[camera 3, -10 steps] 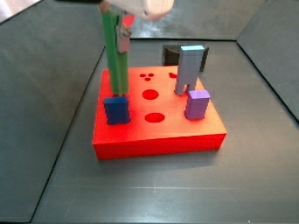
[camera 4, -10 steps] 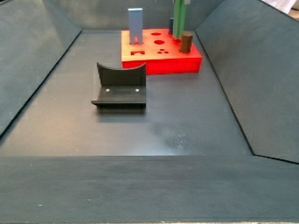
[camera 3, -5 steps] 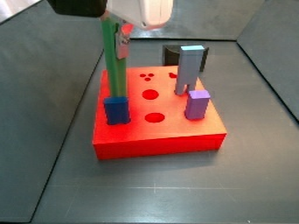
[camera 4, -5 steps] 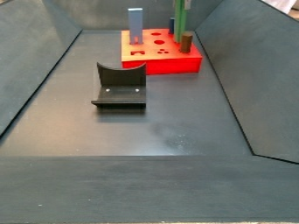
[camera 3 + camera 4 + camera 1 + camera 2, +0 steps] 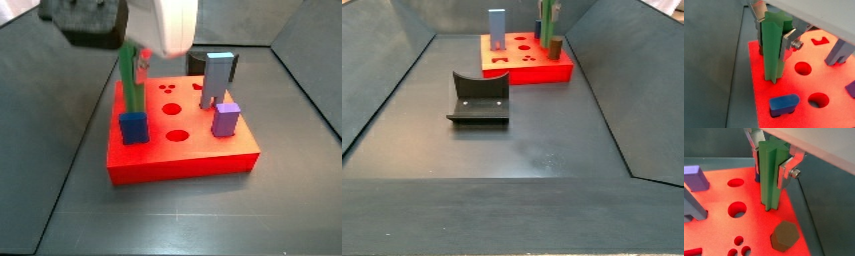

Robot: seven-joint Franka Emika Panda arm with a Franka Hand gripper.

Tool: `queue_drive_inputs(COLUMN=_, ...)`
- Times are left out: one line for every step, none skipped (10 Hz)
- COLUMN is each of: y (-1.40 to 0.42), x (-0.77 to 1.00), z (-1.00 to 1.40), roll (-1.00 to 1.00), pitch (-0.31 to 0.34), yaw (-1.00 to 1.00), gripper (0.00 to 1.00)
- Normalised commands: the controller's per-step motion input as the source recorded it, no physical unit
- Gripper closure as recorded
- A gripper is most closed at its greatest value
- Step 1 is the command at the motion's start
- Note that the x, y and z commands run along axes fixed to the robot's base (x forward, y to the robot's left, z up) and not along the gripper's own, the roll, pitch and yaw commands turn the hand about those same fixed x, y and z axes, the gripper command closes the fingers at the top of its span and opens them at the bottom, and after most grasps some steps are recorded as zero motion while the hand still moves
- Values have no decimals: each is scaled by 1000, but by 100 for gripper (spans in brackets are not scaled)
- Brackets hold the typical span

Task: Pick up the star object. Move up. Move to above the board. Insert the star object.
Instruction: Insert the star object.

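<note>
Gripper (image 5: 776, 34) clamped on star object (image 5: 773, 47), upright, foot meeting board (image 5: 811, 85) near board's edge, by counter far end. Post probably light, stiff, ridged; hold high up.

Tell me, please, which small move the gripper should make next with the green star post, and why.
Probably keep pushing straight down, then open. The gripper is shut on the star object, whose lower end already meets the board, standing upright at the edge; its seating depth is not visible.
</note>
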Motion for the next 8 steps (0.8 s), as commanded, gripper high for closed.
queue_drive_inputs(y=-154, x=-234, z=-957, roll=0, pitch=-167, yaw=-166, gripper=100)
queue_drive_inputs(y=-269, x=-383, z=-1000, roll=-41, pitch=-23, yaw=-220, gripper=100)
queue_drive_inputs(y=-369, x=-463, z=-983, roll=-83, pitch=0, yaw=-291, gripper=100)
queue_drive_inputs(y=-380, x=-523, z=-980, roll=-81, pitch=-31, yaw=-391, gripper=100)
queue_drive_inputs(y=-206, x=-486, z=-917, roll=-123, pitch=-60, yaw=-500, gripper=100)
queue_drive_inputs(y=-29, x=-83, z=-171, roll=0, pitch=-90, yaw=-154, gripper=100)
queue_drive_inputs(y=0, x=0, z=0, roll=0, pitch=-9, yaw=0, gripper=100)
queue_drive_inputs(y=0, x=0, z=0, roll=0, pitch=0, yaw=0, gripper=100)
